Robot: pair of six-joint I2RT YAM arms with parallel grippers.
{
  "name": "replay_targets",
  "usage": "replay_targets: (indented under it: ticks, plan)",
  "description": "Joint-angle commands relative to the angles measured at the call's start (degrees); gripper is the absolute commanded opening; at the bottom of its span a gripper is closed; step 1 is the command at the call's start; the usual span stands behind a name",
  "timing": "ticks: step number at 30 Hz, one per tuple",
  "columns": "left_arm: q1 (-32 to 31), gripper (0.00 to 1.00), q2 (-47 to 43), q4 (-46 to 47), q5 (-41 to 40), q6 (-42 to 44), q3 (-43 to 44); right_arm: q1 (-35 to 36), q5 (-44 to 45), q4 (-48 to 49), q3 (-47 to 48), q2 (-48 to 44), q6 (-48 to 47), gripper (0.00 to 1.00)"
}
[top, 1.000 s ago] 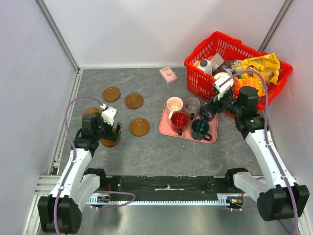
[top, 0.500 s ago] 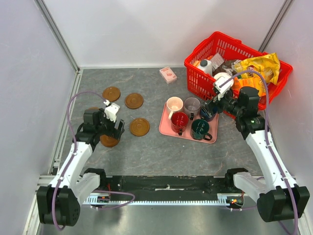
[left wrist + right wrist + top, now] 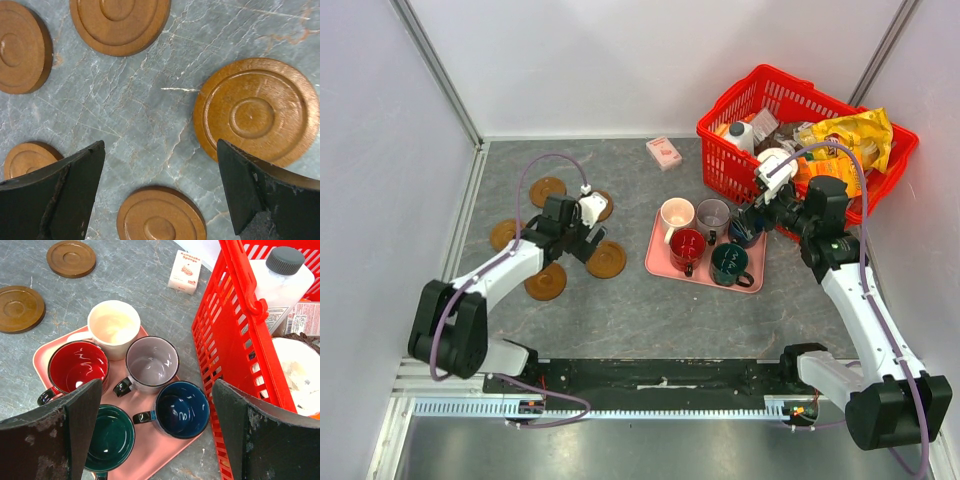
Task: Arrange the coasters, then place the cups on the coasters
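Several brown ringed coasters lie on the left of the table, among them one at the back (image 3: pixel 548 187), one at the left (image 3: pixel 503 234), one at the front (image 3: pixel 545 282) and one nearest the tray (image 3: pixel 607 259). My left gripper (image 3: pixel 582 243) hovers open among them. In the left wrist view a coaster (image 3: pixel 160 220) lies below the gap of the left gripper (image 3: pixel 160 150) and another (image 3: pixel 257 110) lies to the right. The cups stand on the pink tray (image 3: pixel 665 265): cream (image 3: pixel 114 325), red (image 3: pixel 77 367), grey (image 3: pixel 152 362), navy (image 3: pixel 182 407) and dark green (image 3: pixel 107 437). My right gripper (image 3: pixel 156 385) hangs open above the navy cup, holding nothing.
A red basket (image 3: pixel 720 165) full of goods, with a white bottle (image 3: pixel 282 275), stands at the back right, close to the right gripper (image 3: pixel 748 222). A small pink sponge box (image 3: pixel 663 152) lies behind the tray. Side walls close in the table.
My left arm has swung forward and to the right, from the front-left coaster to the middle of the group. The right arm has not moved.
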Motion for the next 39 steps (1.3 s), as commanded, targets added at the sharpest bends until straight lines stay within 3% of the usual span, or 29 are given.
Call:
replay_targets:
  ticks: [1, 18, 39]
  plan:
    - [-2.13, 0.98, 5.29, 4.16, -5.09, 1.93, 2.82, -0.35, 0.53, 1.59, -0.02, -0.54, -0.16, 0.98]
    - [-6.09, 0.98, 12.85, 4.25, -5.09, 0.00, 3.53, -0.97, -0.36, 1.59, 0.07, 0.08, 0.10, 0.98]
    - [-5.91, 0.98, 16.72, 2.75, -14.31, 0.26, 3.97, -1.41, -1.32, 1.06, 0.33, -0.10, 0.01, 0.98]
